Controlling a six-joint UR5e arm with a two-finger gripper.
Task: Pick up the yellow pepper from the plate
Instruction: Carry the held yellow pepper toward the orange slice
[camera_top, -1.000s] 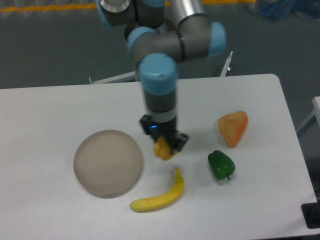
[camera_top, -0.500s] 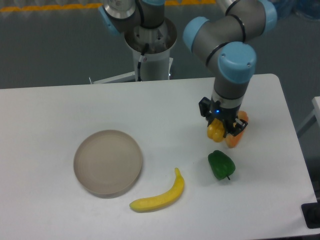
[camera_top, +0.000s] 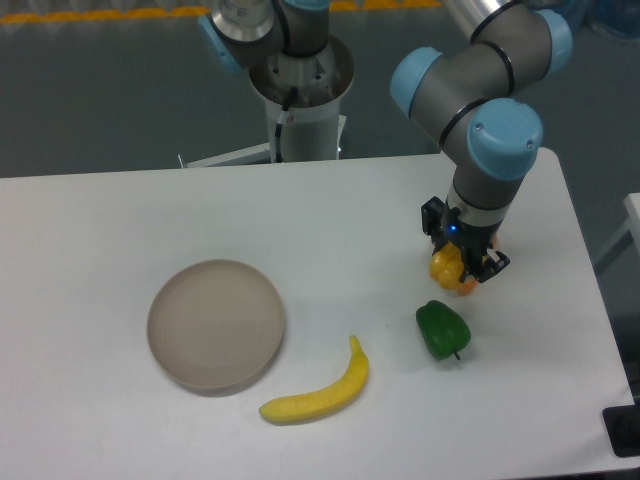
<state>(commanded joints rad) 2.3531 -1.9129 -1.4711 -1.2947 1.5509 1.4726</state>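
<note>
the gripper (camera_top: 461, 268) jaws are pinching the yellow pepper (camera_top: 447, 267) between them, hanging above the worktop (camera_top: 120, 230), well apart from the plate (camera_top: 216, 323).

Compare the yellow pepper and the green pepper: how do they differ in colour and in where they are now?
The yellow pepper is yellow-orange; the green pepper is dark green. The yellow pepper sits in the gripper, shut on it; the green pepper lies free on the table, below and slightly left of it in the picture. Both are small, blocky and similar in size.
</note>
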